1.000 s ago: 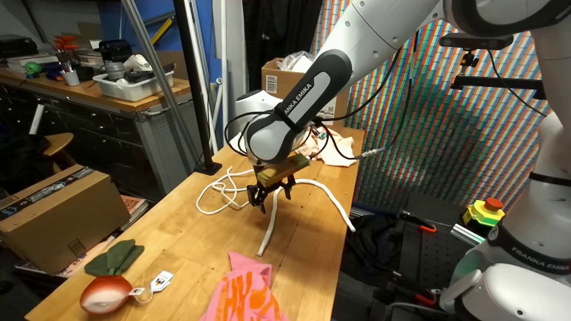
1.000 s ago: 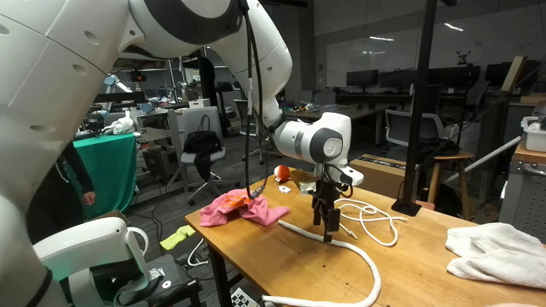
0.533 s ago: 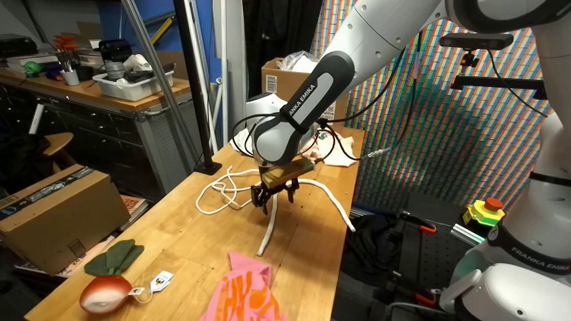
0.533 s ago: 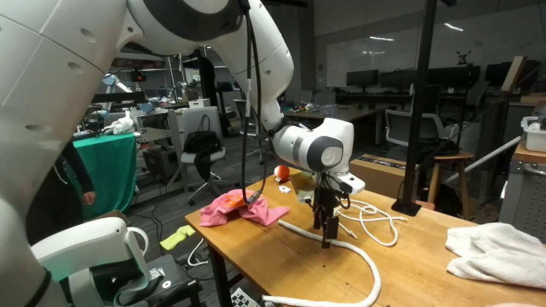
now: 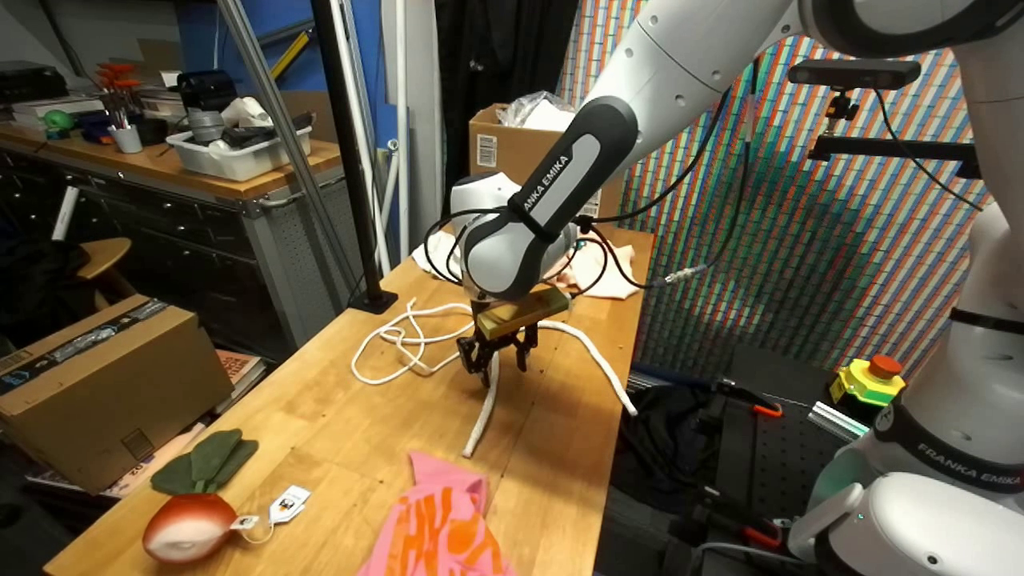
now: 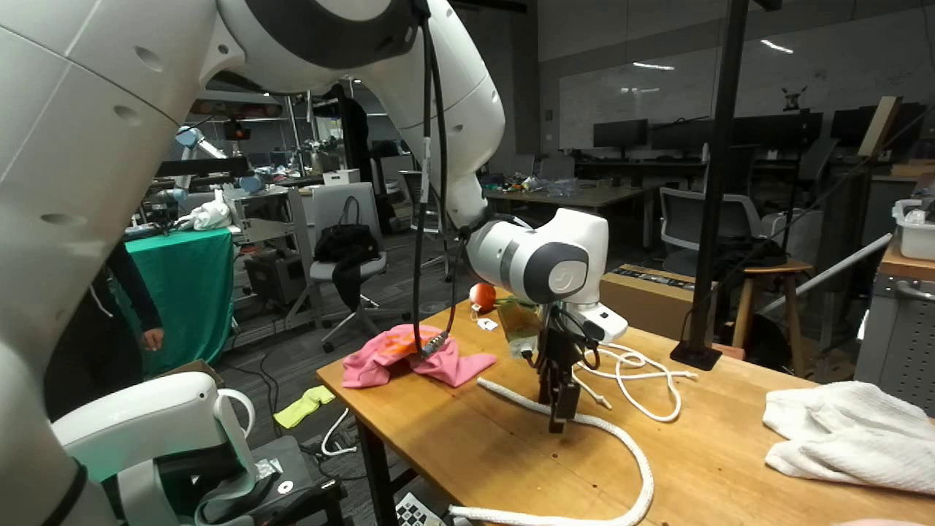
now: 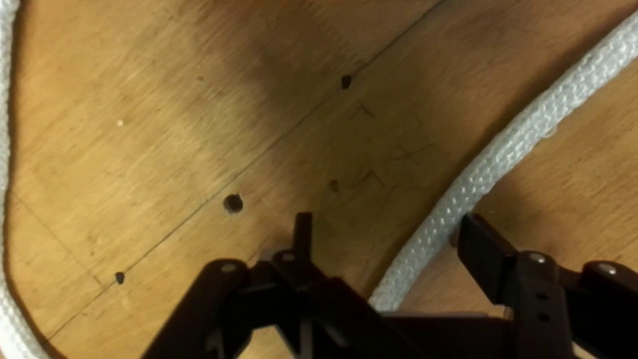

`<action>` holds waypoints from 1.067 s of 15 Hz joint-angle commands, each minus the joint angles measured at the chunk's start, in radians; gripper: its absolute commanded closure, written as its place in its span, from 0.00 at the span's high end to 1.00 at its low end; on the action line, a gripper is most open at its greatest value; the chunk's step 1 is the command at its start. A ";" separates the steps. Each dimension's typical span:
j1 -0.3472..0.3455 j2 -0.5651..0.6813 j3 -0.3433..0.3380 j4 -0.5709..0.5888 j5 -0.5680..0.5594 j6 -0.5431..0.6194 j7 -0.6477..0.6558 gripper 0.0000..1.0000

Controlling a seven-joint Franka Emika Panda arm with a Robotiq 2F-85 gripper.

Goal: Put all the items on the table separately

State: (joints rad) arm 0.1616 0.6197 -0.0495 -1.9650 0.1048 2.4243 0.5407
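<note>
The thick white rope lies in a curve on the wooden table (image 5: 336,448), seen in both exterior views (image 5: 596,353) (image 6: 643,467). My gripper (image 5: 504,373), also in an exterior view (image 6: 553,415), is open and low over this rope. In the wrist view the gripper (image 7: 386,222) has the rope (image 7: 498,159) running between its spread fingers, close to the right fingertip. A thinner white rope (image 5: 376,383) lies in loops beside it. A pink cloth with orange print (image 5: 440,520) and a red-and-white plush with green leaves (image 5: 192,528) lie apart from the ropes.
A white cloth (image 6: 855,438) and a pale peach cloth (image 5: 612,272) lie at one end of the table. A black post (image 6: 712,219) stands at the table's edge. A cardboard box (image 5: 544,144) stands past the cloths.
My open gripper has moved slightly right and down in an exterior view, coming lower over the thick rope. The ropes, cloths and plush have not visibly moved.
</note>
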 commanded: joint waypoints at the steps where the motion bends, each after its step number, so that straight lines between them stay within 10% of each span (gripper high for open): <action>1: -0.014 -0.039 0.010 -0.043 0.026 0.030 -0.028 0.45; 8: -0.003 -0.039 -0.012 -0.049 0.001 0.049 -0.011 0.03; 15: 0.008 -0.023 -0.075 -0.037 -0.049 0.078 0.020 0.08; 16: 0.008 -0.024 -0.081 -0.038 -0.052 0.079 0.020 0.28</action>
State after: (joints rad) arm 0.1569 0.6110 -0.1050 -1.9839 0.0792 2.4719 0.5404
